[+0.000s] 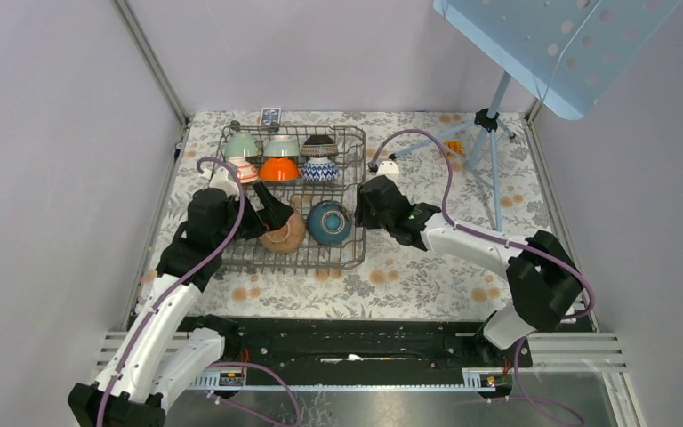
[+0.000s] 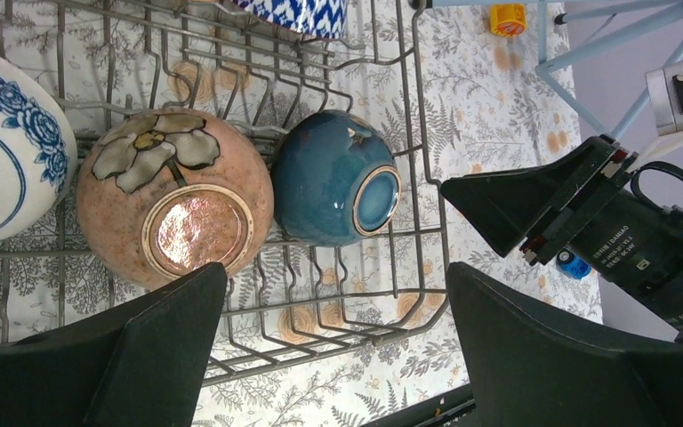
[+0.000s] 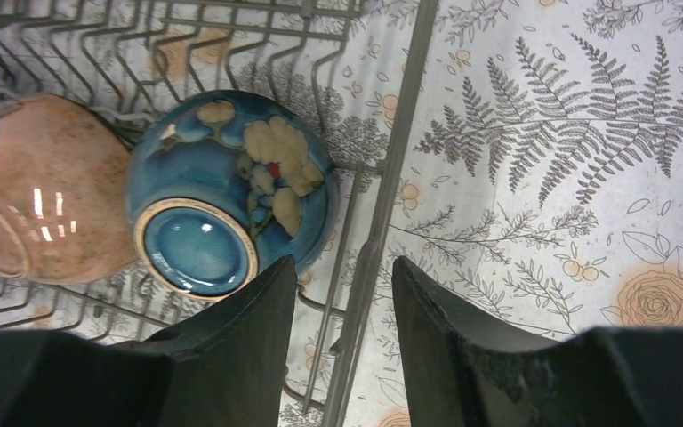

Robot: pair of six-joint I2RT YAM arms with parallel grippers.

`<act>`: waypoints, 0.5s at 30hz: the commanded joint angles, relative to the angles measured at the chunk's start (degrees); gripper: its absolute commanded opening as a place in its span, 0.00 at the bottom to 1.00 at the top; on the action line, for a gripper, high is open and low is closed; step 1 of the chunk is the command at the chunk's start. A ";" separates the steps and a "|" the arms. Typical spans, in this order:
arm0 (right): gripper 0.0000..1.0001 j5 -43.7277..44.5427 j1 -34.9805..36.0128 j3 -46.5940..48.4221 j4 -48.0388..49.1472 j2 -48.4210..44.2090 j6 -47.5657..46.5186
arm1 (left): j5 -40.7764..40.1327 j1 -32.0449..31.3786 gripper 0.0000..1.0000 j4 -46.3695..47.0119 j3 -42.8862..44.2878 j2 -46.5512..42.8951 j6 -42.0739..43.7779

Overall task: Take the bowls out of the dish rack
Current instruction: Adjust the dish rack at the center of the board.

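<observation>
The dish rack (image 1: 361,169) sits at the back left of the flowered cloth and holds several bowls upside down or on their sides. A blue flowered bowl (image 1: 329,222) (image 3: 231,187) and a pink-brown bowl (image 1: 285,233) (image 2: 178,196) lie in the near row. My right gripper (image 3: 345,261) is open but narrowed, straddling the rack's right wall (image 3: 400,142). Its left finger is inside beside the blue bowl, and nothing is held. My left gripper (image 2: 336,267) is wide open over the rack, close to the pink-brown bowl, holding nothing.
Further back in the rack stand mint (image 1: 242,145), teal (image 1: 282,147), dark (image 1: 319,145), orange (image 1: 279,169) and zigzag blue-white (image 1: 319,169) bowls. A light blue music stand (image 1: 551,44) on a tripod (image 1: 489,133) is back right. A small dark card (image 1: 270,114) lies behind the rack.
</observation>
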 commanded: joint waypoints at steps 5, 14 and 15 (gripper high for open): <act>0.47 2.52 -1.09 3.27 -3.22 3.74 -0.61 | -3.50 -0.02 0.99 3.03 -2.27 0.04 -3.75; 0.41 3.27 -1.34 4.21 -6.28 5.38 -0.59 | -3.57 0.01 0.99 8.10 -5.87 -3.97 -6.58; 0.40 3.41 -1.39 4.21 -6.57 5.53 -0.74 | -3.52 -0.01 0.99 7.89 -5.73 -3.58 -6.08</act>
